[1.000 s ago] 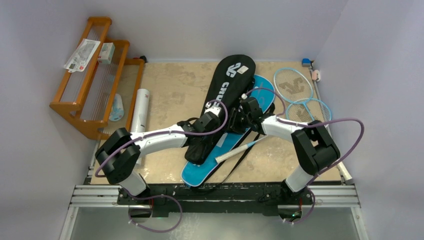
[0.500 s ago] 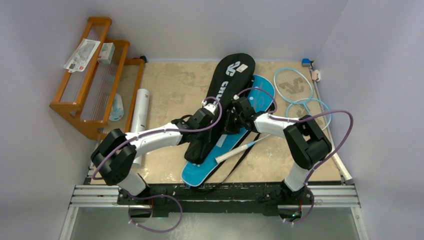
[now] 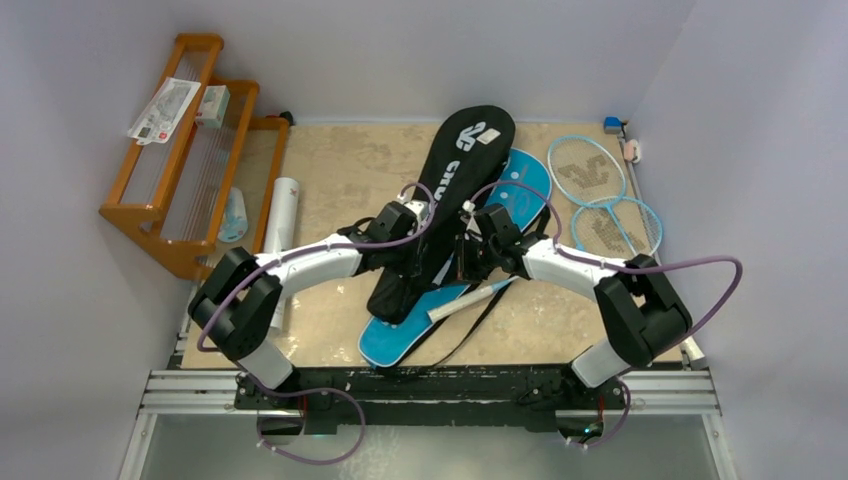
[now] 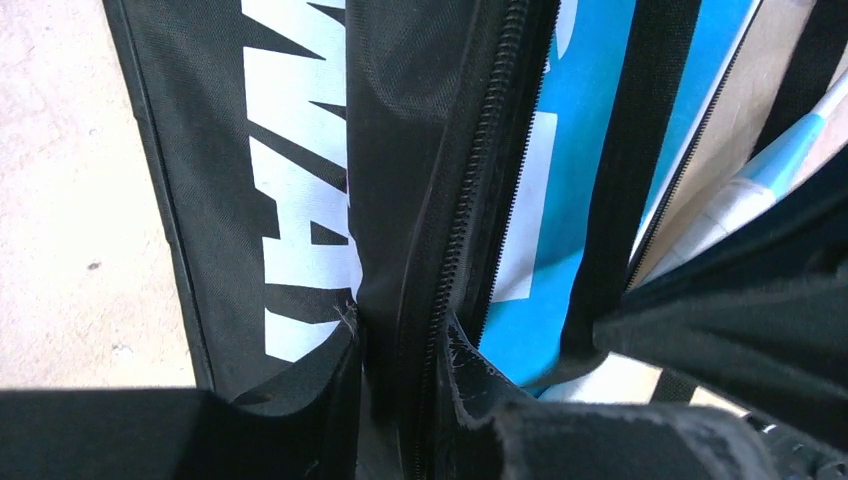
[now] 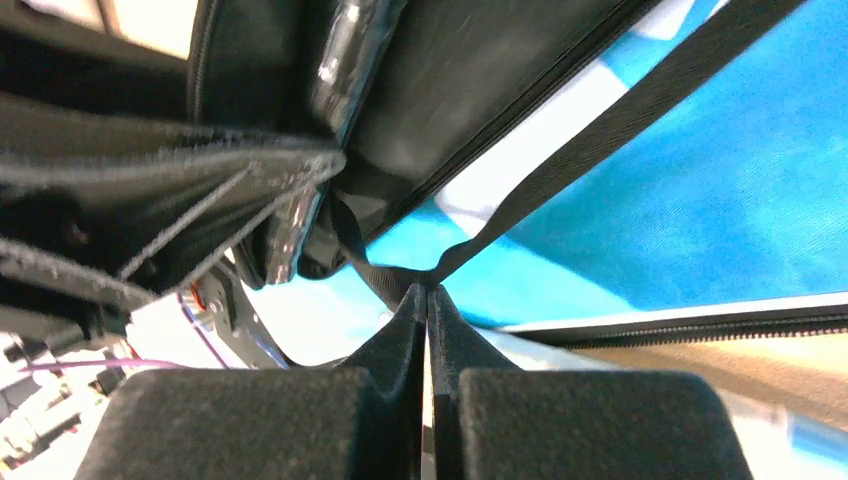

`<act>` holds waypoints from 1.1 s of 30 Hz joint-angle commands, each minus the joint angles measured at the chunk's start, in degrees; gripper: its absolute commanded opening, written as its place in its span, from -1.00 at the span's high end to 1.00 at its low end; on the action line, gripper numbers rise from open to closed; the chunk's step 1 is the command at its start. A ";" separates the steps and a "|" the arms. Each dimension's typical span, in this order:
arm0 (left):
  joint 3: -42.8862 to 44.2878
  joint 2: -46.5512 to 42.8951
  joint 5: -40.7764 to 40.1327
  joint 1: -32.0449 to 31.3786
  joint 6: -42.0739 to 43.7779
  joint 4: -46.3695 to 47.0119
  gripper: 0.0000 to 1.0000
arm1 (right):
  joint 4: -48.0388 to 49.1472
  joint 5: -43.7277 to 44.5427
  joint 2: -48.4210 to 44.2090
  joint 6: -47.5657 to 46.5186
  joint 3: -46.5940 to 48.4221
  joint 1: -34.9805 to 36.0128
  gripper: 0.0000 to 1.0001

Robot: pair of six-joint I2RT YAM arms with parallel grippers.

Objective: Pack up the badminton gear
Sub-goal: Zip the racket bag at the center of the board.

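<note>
Two covers lie crossed at the centre of the table (image 3: 345, 170).

1. Black cover (image 3: 478, 135): on top, wide head at 12 o'clock, narrow end toward 7 o'clock, white lettering facing up. Its zip edge is lifted into a fold along the right side.
2. Blue cover (image 3: 520, 185): underneath, head at 1 o'clock and tail at 7 o'clock near the front edge. It touches the black cover along most of its length.
3. Handle (image 3: 470, 298): white and light blue, lying across the blue cover's lower part and pointing toward 2 o'clock. I cannot tell whether its racket sits inside a cover.
4. Strap (image 5: 600, 130): black webbing running across the blue cover.
5. Left gripper (image 4: 400, 420): over the black cover's narrow half, fingers clamped on that cover's folded zip edge.
6. Right gripper (image 5: 428, 300): just beside the left one, toward 3 o'clock, tips pressed together with the strap pinched between them.
7. Rackets (image 3: 585, 165): two light-blue frames, flat at 2 o'clock, heads overlapping, well apart from both grippers.
8. Tube (image 3: 282, 215): white, lying at 9 o'clock along the table's left edge.
9. Rack (image 3: 150, 210): orange wood, on the table at 10 o'clock, with papers (image 3: 165, 108) and a small box (image 3: 212, 105) on top.
</note>
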 commanded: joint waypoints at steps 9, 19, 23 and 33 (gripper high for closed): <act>6.65 6.24 5.76 7.81 -2.26 11.18 1.00 | -19.64 -5.66 -11.60 -12.92 4.96 1.68 1.00; 9.60 11.40 4.88 7.76 -0.74 8.92 1.00 | -24.30 -1.40 -19.40 -14.08 10.17 0.41 1.00; 8.83 10.83 4.31 7.73 -0.22 8.61 1.00 | -24.90 2.39 -16.80 -14.03 10.76 -0.86 0.78; 5.65 6.38 -9.41 6.20 6.10 2.93 0.99 | -12.49 -1.20 -11.97 -5.91 4.76 -14.95 0.27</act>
